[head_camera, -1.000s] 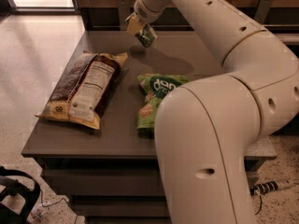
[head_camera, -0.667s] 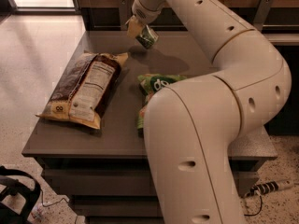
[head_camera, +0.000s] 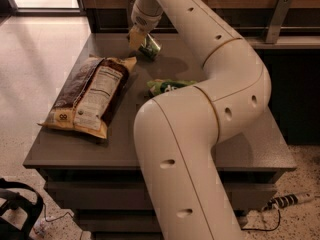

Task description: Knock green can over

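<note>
The green can (head_camera: 150, 47) is held over the far side of the grey table (head_camera: 250, 149), tilted toward the right, with its silver top facing lower right. My gripper (head_camera: 135, 37) is at the far end of the white arm, closed around the can. A yellowish fingertip (head_camera: 134, 39) touches or overlaps the can. The arm's big elbow fills the right half of the view and hides much of the table.
A large brown and white snack bag (head_camera: 90, 96) lies flat on the table's left half. A green snack bag (head_camera: 167, 86) peeks out from behind the arm at mid-table. A wooden wall runs behind the table. A power strip (head_camera: 287, 201) lies on the floor at right.
The can has tipped further toward the right with the gripper closed around it. The arm's elbow has swung left and covers more of the green snack bag.
</note>
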Action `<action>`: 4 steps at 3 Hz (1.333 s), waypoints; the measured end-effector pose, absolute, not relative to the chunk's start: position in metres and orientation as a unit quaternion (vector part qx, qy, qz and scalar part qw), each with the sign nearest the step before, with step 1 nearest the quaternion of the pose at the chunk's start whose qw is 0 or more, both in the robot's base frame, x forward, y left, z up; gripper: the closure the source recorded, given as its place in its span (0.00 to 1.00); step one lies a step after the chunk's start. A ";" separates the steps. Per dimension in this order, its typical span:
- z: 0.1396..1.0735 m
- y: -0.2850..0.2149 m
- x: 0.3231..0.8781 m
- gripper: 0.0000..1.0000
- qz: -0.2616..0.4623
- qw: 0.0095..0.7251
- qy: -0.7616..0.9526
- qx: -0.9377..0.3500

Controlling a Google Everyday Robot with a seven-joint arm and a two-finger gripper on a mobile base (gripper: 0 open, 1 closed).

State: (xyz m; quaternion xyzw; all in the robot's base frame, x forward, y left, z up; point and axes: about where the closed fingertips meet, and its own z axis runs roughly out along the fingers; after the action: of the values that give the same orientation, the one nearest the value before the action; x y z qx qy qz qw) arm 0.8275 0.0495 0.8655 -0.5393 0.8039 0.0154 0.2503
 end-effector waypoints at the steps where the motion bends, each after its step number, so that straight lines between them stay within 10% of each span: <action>1: 0.847 0.066 0.830 1.00 0.032 0.238 0.794 -0.559; 3: 0.826 0.089 0.833 1.00 0.065 0.239 0.779 -0.576; 4: 0.825 0.090 0.833 0.82 0.066 0.238 0.779 -0.576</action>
State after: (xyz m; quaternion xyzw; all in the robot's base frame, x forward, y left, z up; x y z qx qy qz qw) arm 0.8334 0.0898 0.8247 -0.5763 0.7789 0.0658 0.2384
